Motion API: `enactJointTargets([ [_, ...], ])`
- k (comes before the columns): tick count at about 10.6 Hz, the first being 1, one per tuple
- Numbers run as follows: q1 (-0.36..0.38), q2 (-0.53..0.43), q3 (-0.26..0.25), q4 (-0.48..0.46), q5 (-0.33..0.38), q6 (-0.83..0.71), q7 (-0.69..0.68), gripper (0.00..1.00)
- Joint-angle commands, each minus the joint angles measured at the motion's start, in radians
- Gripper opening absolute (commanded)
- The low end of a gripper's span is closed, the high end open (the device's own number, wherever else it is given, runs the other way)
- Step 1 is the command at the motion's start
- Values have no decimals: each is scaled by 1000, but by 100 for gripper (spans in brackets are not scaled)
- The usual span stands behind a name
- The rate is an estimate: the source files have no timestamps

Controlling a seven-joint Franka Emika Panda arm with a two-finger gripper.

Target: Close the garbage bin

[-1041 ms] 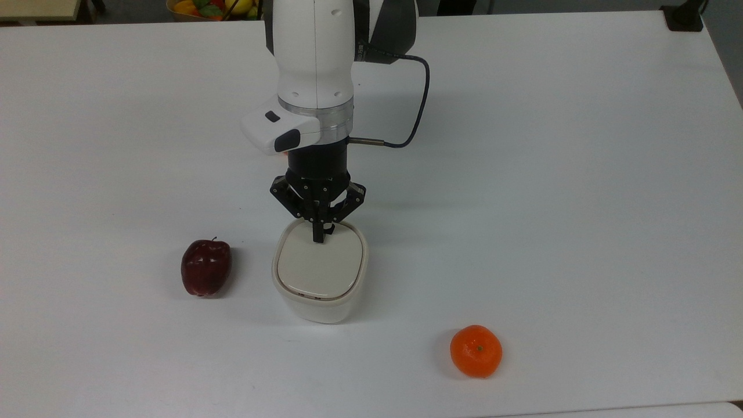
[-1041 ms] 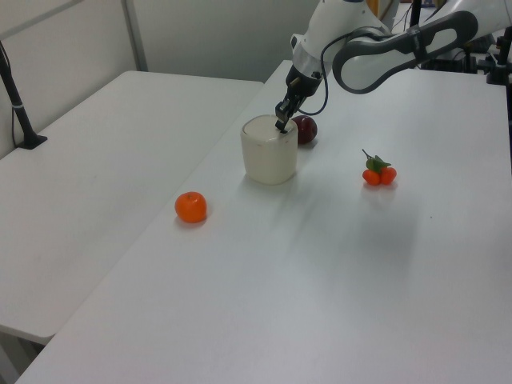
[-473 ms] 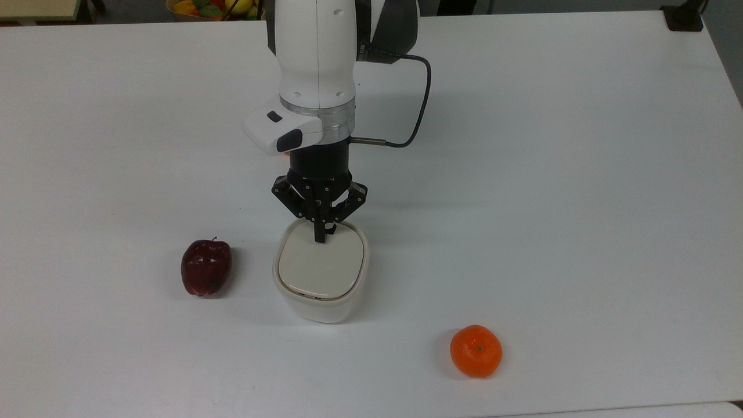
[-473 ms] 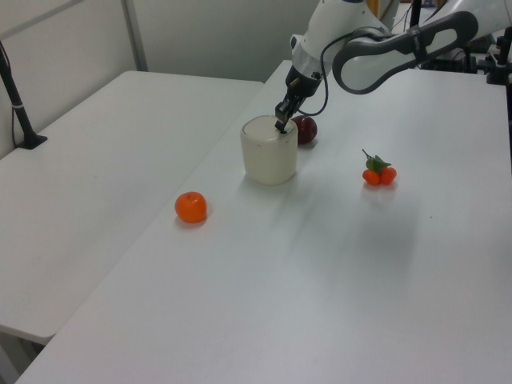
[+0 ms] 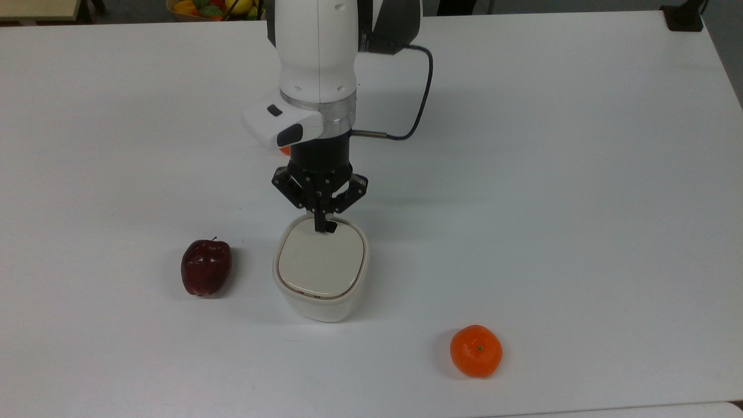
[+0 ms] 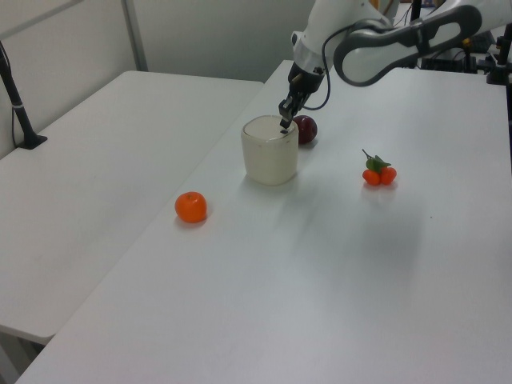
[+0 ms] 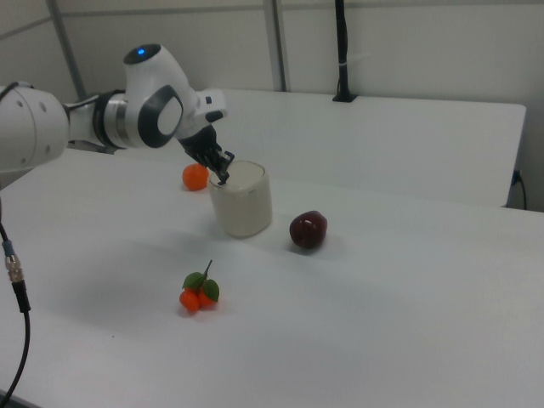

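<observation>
Over the last second the claw (image 5: 324, 225) had drawn back and risen a little; where its tips had earlier been planted on the lid's far portion in the top view, they now stood at the lid's very far edge, seemingly just clear of it, though contact could not be ruled out; its fingers were pressed together with nothing between them. The garbage bin (image 5: 320, 273) itself had not shifted on the worktop (image 5: 580, 203); its beige lid (image 5: 320, 264) lay flat within the cream rim all round, with no gap to be seen in the top view; that suggested the closing push was finished and the arm was retreating, so the task looked essentially done.

The bin stood near the worktop's middle, directly below and slightly nearer the camera than the claw in the top view; in the left view the claw (image 6: 285, 122) hung over the bin's (image 6: 270, 156) far top edge, and in the right view the claw (image 7: 223, 177) sat at the upper left corner of the bin (image 7: 242, 204).

A red apple (image 5: 205, 267) lay just beside the bin on the top view's left, apart from it; a mandarin (image 5: 476, 350) lay well apart toward the top view's lower right; a small cluster of orange fruits with leaves (image 6: 378, 171) lay well clear on the left view's right.
</observation>
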Motion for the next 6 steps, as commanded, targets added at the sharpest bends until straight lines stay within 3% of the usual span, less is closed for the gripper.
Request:
enactJointTargets([
  [1, 9, -138, -6, -24, -2, -196, -54, 0],
  [6, 4, -309, -12, -24, -1, -588, -213, 0],
])
